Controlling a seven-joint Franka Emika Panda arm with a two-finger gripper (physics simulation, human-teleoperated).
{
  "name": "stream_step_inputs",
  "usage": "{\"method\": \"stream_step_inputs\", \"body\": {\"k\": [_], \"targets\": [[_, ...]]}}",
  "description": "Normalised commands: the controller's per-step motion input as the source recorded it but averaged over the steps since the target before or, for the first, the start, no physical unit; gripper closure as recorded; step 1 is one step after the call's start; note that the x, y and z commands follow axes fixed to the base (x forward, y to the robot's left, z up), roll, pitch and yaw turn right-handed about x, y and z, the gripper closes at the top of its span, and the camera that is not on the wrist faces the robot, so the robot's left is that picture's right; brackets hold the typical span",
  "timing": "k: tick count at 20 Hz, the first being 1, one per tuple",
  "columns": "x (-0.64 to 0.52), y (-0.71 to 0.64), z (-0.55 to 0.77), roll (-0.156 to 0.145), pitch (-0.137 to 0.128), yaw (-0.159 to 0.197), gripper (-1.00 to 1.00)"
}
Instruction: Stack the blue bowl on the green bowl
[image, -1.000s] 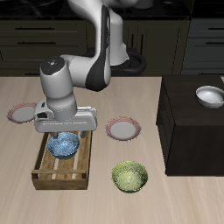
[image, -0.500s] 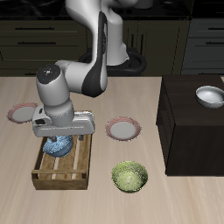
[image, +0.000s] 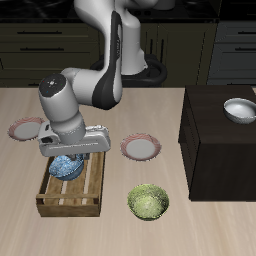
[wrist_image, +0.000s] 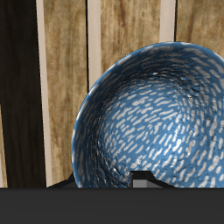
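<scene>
The end effector (image: 68, 160) is seen lowered over the wooden slatted tray (image: 72, 190), which stands near the front edge of the table (image: 110, 225). The blue bowl (image: 66, 167) is found inside this tray, at its back end, directly under the end effector and partly hidden by it. In the wrist view the blue bowl (wrist_image: 153, 118) fills most of the picture; its white-speckled inside is shown clearly, and the wooden slats (wrist_image: 66, 79) are seen beneath it. The fingers are not shown clearly in either view, so it cannot be told whether the end effector is released or clenched on the rim of the bowl.

The green bowl (image: 149, 201) is placed on the table beside the tray, apart from it, near the front edge. A pink-rimmed plate (image: 141, 148) is located farther back, between the tray and the dark cabinet (image: 218, 150). A second pink-rimmed plate (image: 25, 129) is partly covered by the robot arm (image: 85, 90). A white bowl (image: 240, 110) is set on top of the dark cabinet.
</scene>
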Motion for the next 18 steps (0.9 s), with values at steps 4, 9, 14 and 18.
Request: {"method": "stream_step_inputs", "body": {"k": [4,9,14,18], "targets": [[-0.02,0.0,0.13,0.023,-0.011,-0.001,1.0],[-0.03,0.01,0.22,0.013,-0.034,0.021,1.0],[-0.11,0.07,0.38,0.009,-0.057,0.026,1.0],[-0.13,0.06,0.48,0.002,-0.059,-0.023,1.0]]}}
